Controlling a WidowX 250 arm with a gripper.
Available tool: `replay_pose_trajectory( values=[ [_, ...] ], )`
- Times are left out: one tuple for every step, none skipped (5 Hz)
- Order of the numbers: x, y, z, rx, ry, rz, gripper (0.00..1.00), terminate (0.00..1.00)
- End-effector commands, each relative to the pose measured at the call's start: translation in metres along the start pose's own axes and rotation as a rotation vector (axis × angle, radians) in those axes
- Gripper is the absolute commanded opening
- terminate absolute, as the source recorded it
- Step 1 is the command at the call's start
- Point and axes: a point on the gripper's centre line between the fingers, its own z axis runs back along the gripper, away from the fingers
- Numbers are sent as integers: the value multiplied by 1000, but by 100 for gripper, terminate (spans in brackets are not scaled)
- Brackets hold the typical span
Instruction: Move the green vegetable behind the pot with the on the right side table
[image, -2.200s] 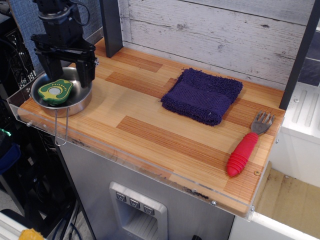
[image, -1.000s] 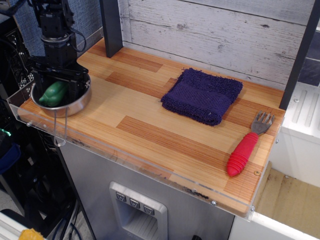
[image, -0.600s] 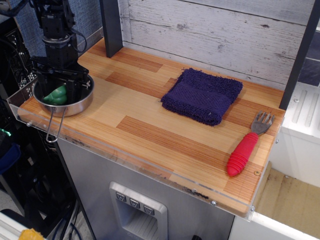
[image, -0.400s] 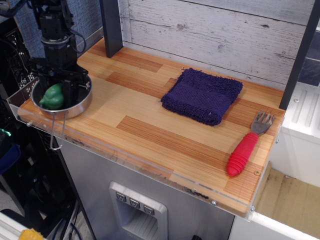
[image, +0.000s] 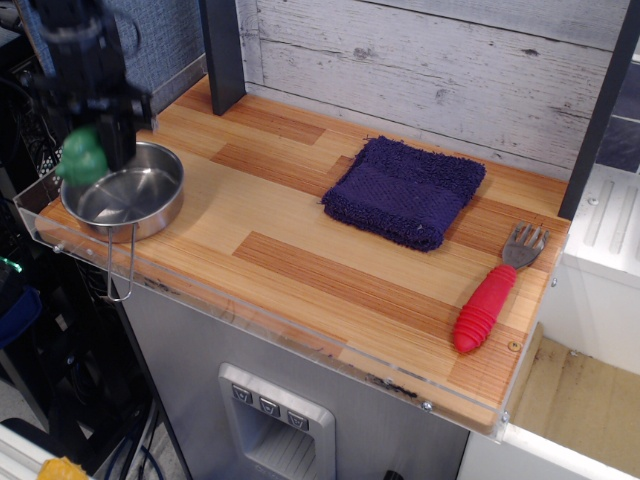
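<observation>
Observation.image showed the gripper clamped on the vegetable, now lifted clear of the emptied pot; carrying it behind came next.

Green vegetable, blurred, apparently lifted above the steel pot.

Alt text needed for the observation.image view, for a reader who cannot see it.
The end effector holds the green vegetable lifted above the empty steel pot at the left end of the wooden table. A folded purple cloth lies mid-table and a red-handled fork near the right edge.
</observation>
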Motion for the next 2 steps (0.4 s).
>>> replay_pose_trajectory(
  values=[
    [-25,-62,32,-28,-49,-107,0,0],
    [-45,-95,18,-125,4,-162,0,0]
  ],
)
